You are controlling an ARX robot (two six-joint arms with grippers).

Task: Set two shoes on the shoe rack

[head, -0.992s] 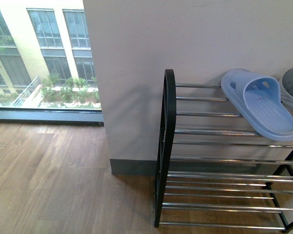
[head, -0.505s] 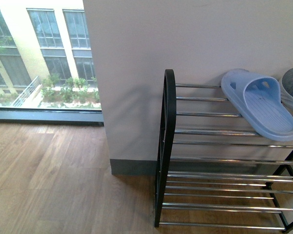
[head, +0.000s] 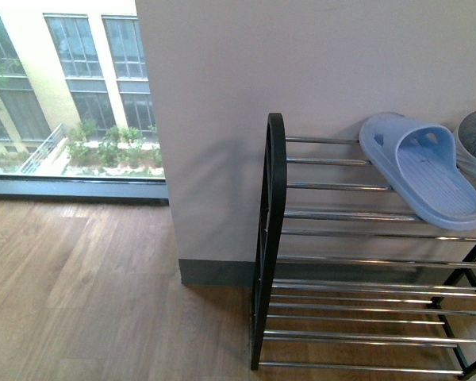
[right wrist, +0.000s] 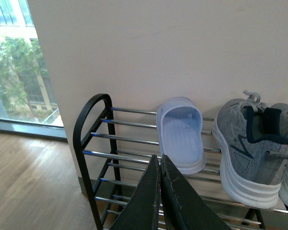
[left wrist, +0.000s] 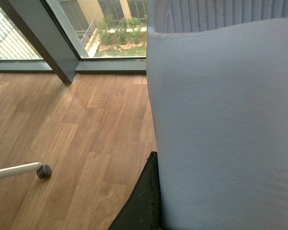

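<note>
Both shoes sit on rack top tier beyond pressed-together right hand; left hand's state can't tell. Back away w/o bumping slipper.

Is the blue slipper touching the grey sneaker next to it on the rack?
Apart. The right wrist view shows a strip of bare chrome bars and wall between the blue slipper and the grey sneaker on the rack.

Blue slipper up top, window off to your left.
You've got a light blue slipper lying upright; window beside the wall, wooden floor below.
</note>
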